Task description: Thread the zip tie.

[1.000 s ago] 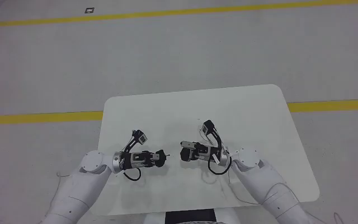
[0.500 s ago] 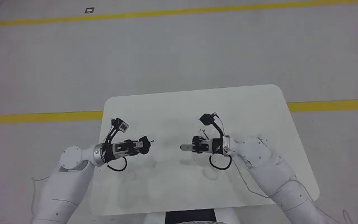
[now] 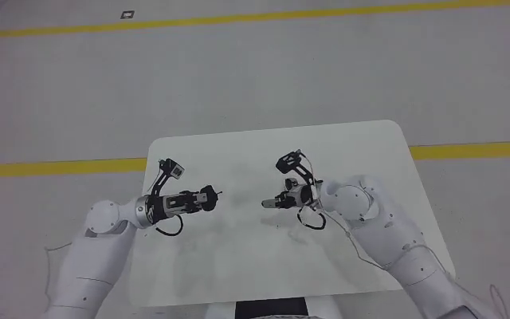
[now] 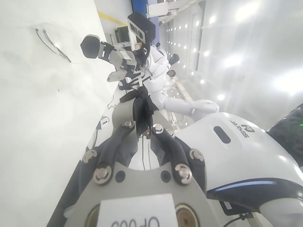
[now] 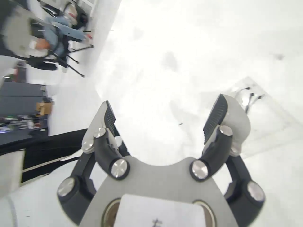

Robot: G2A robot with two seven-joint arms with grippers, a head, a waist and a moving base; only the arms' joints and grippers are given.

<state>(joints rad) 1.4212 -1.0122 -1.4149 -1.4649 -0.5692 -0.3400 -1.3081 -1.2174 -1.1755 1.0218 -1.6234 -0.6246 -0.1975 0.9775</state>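
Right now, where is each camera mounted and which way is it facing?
Top view: above the arms, facing down on the table; both arms show, with the left gripper and right gripper.
Left wrist view: on the left wrist, facing across the table past the shut left gripper to the right gripper and the zip ties.
Right wrist view: on the right wrist, facing the table through the open right gripper.
Shared: both wrist views show the zip ties.

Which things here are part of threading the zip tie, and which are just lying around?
Job:
- thin black zip tie, in the shut left gripper
- open right gripper

Lying about:
- clear plastic bag of spare black ties
- dark speck on the white table
- yellow floor tape
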